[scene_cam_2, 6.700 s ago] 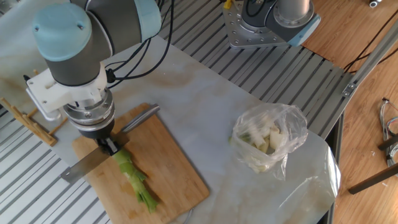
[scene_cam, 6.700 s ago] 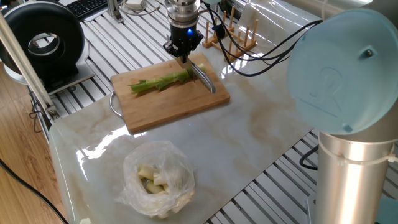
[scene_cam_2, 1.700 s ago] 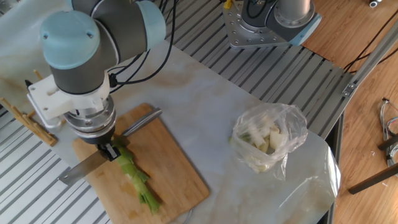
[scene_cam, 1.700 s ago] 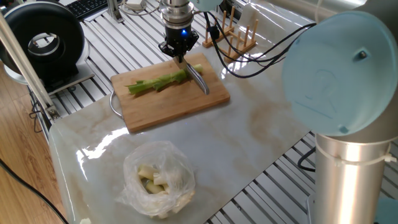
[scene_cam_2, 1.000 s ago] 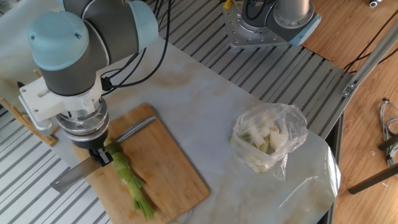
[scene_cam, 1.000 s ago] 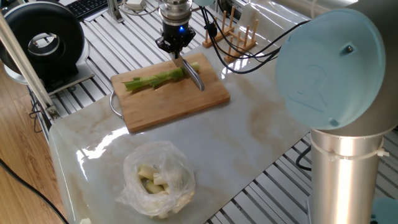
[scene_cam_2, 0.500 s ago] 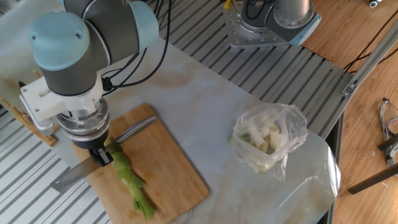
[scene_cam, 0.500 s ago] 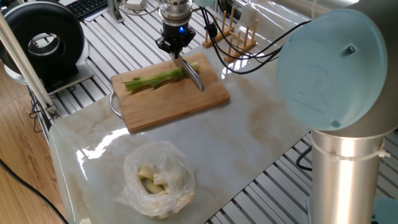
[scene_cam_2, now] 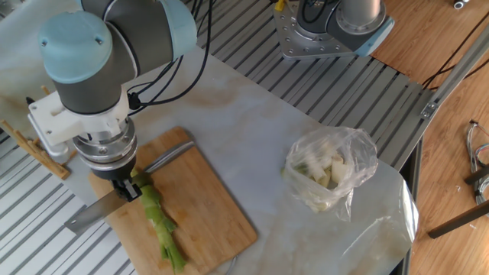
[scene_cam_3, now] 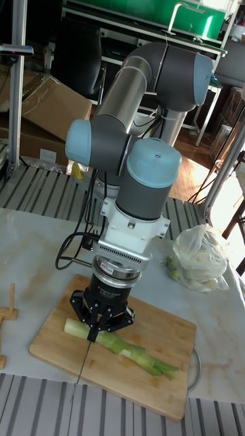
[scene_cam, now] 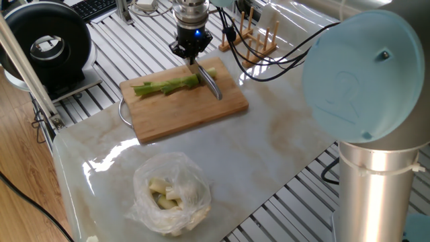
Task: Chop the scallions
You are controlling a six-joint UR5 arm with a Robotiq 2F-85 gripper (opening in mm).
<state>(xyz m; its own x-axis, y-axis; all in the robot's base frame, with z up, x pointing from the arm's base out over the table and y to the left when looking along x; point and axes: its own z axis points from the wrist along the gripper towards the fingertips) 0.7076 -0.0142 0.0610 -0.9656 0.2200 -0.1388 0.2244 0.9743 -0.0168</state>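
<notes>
The scallions (scene_cam: 166, 85) lie as one light-green stalk across the wooden cutting board (scene_cam: 188, 111), leafy end to the left. My gripper (scene_cam: 191, 58) stands over the stalk's paler end, shut on a knife (scene_cam: 212, 83) whose blade rests across it. In the other fixed view the gripper (scene_cam_2: 127, 189) holds the knife (scene_cam_2: 90, 215) with its blade across the scallions (scene_cam_2: 160, 227) near the corner of the board (scene_cam_2: 206, 206). From the tall fixed view, the gripper (scene_cam_3: 101, 321) sits right on the scallions (scene_cam_3: 126, 345), and the blade shows edge-on.
A clear plastic bag (scene_cam: 170, 194) of pale whitish pieces lies on the marble top in front of the board. Behind the board stands a wooden peg rack (scene_cam: 259, 33), with cables beside it. A black round device (scene_cam: 48, 46) sits at the back left. My own arm's base (scene_cam_2: 336, 27) stands at the table's far side.
Over several seconds the gripper, knife and stalk slid a little toward the board's leafy-end side. In the last half second almost nothing moved.
</notes>
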